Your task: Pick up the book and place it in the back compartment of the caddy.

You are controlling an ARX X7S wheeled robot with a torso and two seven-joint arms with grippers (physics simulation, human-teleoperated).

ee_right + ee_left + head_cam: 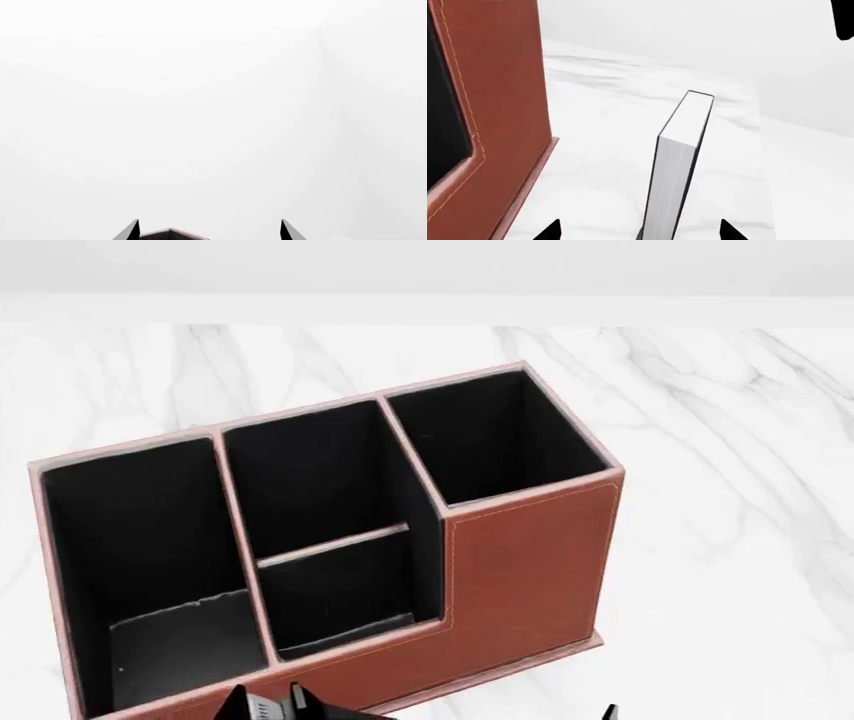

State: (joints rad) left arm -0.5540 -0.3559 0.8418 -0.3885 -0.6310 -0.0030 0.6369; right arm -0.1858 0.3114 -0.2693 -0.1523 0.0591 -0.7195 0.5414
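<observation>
The book (680, 160), white or pale grey on the faces that show, stands upright on the white marble table (600, 150), just right of the caddy's outer wall (500, 100). My left gripper (639, 231) is open, one fingertip on each side of the book and neither touching it. In the head view the reddish-brown caddy (527, 570) fills the middle, and the book is hidden there. The back compartment (344, 590), the larger black-lined cell of the split middle section, is empty. My right gripper (210, 230) is open and empty, with a caddy corner (170, 234) in view farther off.
The caddy's tall square end cell (494, 435) and its long undivided end cell (147, 540) are empty. The left gripper's black parts (274, 705) show at the bottom edge of the head view. White marble table (721, 490) lies around the caddy.
</observation>
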